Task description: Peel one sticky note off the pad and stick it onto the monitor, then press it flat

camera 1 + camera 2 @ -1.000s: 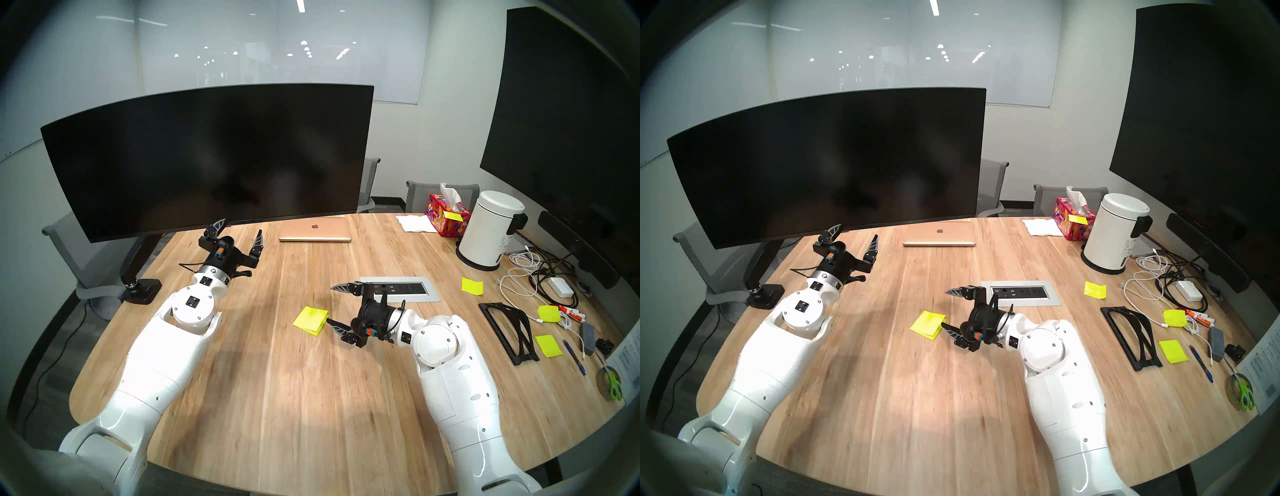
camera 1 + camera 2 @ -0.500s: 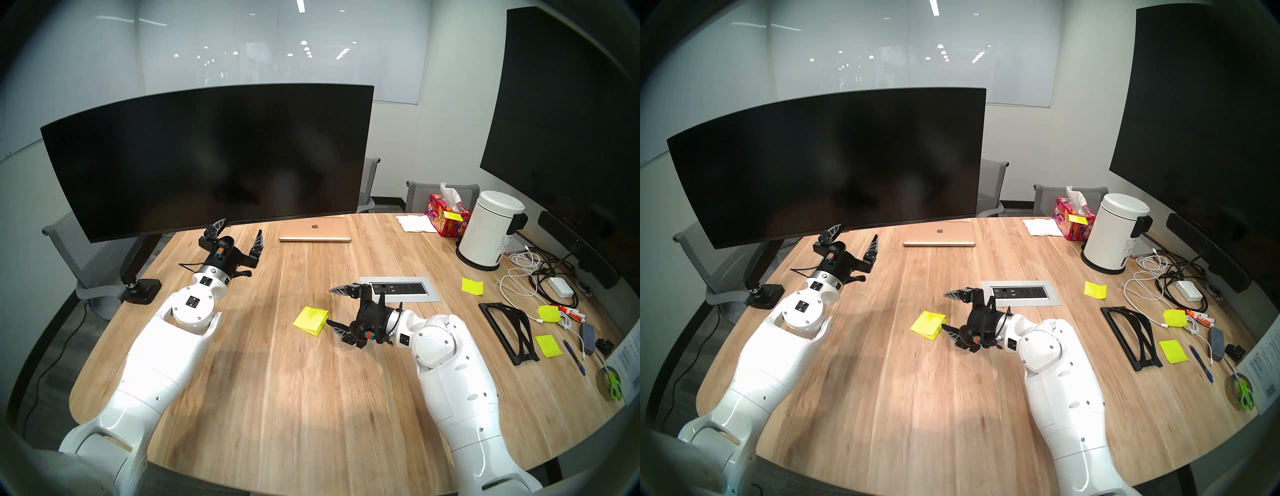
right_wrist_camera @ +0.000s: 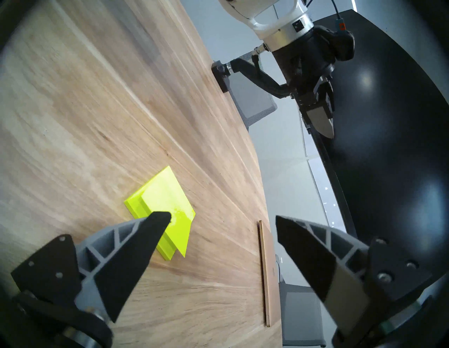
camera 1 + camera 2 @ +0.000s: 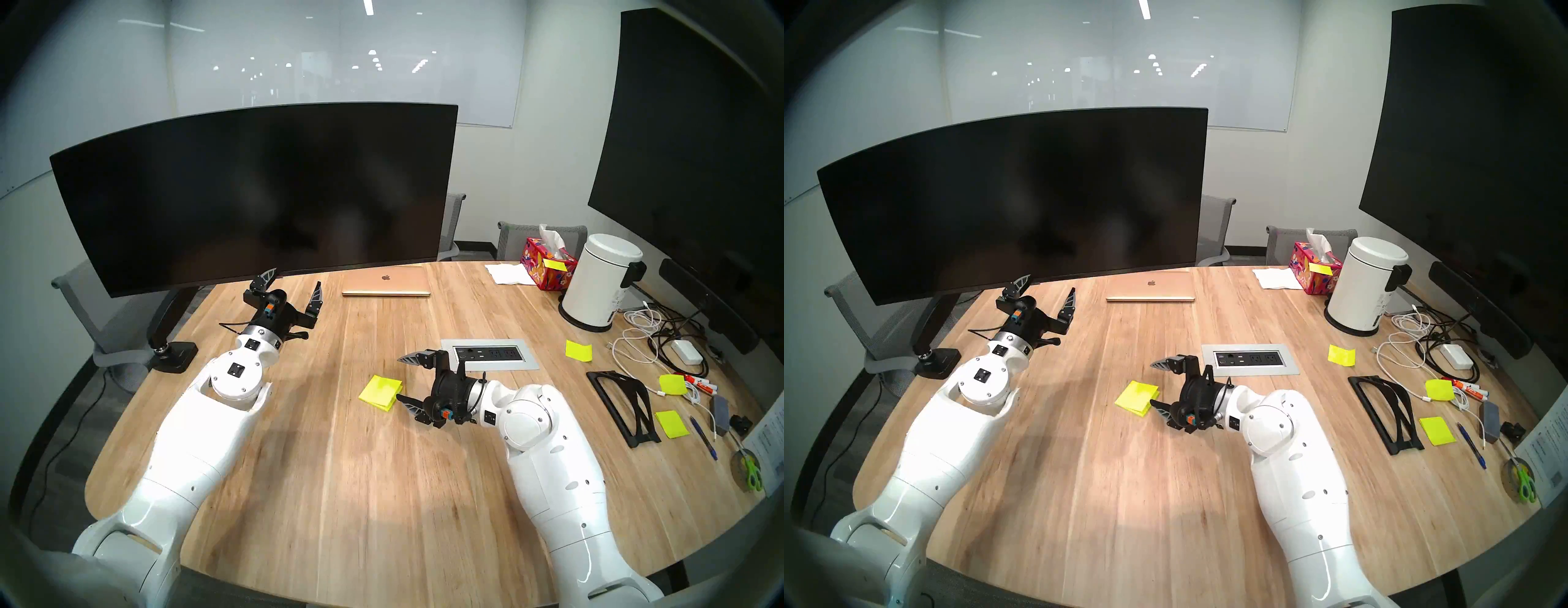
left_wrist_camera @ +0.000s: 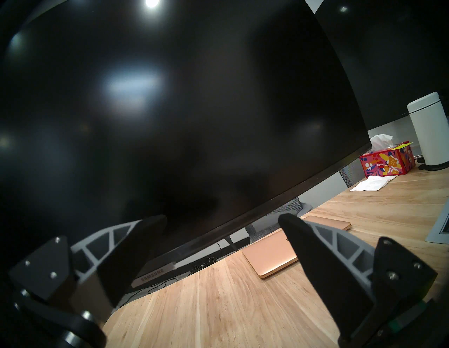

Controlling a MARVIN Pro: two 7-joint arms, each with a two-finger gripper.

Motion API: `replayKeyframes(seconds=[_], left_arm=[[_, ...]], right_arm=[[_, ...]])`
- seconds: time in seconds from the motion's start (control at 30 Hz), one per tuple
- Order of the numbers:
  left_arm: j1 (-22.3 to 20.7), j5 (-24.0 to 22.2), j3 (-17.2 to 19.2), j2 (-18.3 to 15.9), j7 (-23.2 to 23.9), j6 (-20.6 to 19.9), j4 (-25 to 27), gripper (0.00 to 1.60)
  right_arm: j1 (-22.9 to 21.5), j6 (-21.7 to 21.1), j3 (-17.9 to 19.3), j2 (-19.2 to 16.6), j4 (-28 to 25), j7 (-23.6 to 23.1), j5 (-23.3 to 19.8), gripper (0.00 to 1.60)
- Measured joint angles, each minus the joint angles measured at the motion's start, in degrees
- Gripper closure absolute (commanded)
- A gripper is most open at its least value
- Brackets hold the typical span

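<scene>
The neon yellow-green pad (image 4: 380, 392) (image 4: 1137, 397) lies on the wooden table, a little left of the middle. Its top sticky note (image 3: 167, 199) sits slightly askew with its near corner lifted. My right gripper (image 4: 399, 378) (image 4: 1153, 383) (image 3: 222, 217) is open and turned on its side just right of the pad. Its lower fingertip is at the pad's right edge; I cannot tell whether it touches. The wide curved black monitor (image 4: 254, 191) (image 5: 170, 109) stands at the back left. My left gripper (image 4: 296, 277) (image 5: 221, 217) hangs open and empty below its bottom edge.
A closed gold laptop (image 4: 386, 282) lies behind the pad, and a power outlet panel (image 4: 488, 353) is set into the table. At the right are a tissue box (image 4: 547, 263), a white bin (image 4: 602, 282), loose yellow sheets (image 4: 578, 350), cables, a black stand (image 4: 623, 403) and a wall screen (image 4: 700, 148).
My right gripper has crept left toward the pad, bringing its lower fingertip to the pad's edge. The left arm has not moved.
</scene>
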State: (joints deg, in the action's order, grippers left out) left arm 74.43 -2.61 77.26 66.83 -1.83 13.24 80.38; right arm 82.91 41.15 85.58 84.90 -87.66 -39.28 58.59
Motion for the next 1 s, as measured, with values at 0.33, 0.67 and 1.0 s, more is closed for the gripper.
replayKeyframes(seconds=[0.33,0.67,1.0], left_arm=[[0.0,0.0,0.0,0.0,0.0,0.0,0.0,0.0],[0.0,0.0,0.0,0.0,0.0,0.0,0.0,0.0],[0.0,0.0,0.0,0.0,0.0,0.0,0.0,0.0]], right_arm=[[-0.4,0.7,0.1,0.2,0.7,0.9,0.9,0.0],[-0.8,1.3,0.4,0.4,1.5,1.7,1.3,0.0],[-1.6,2.8,0.0,0.3,3.1,3.9,5.6,0.0]])
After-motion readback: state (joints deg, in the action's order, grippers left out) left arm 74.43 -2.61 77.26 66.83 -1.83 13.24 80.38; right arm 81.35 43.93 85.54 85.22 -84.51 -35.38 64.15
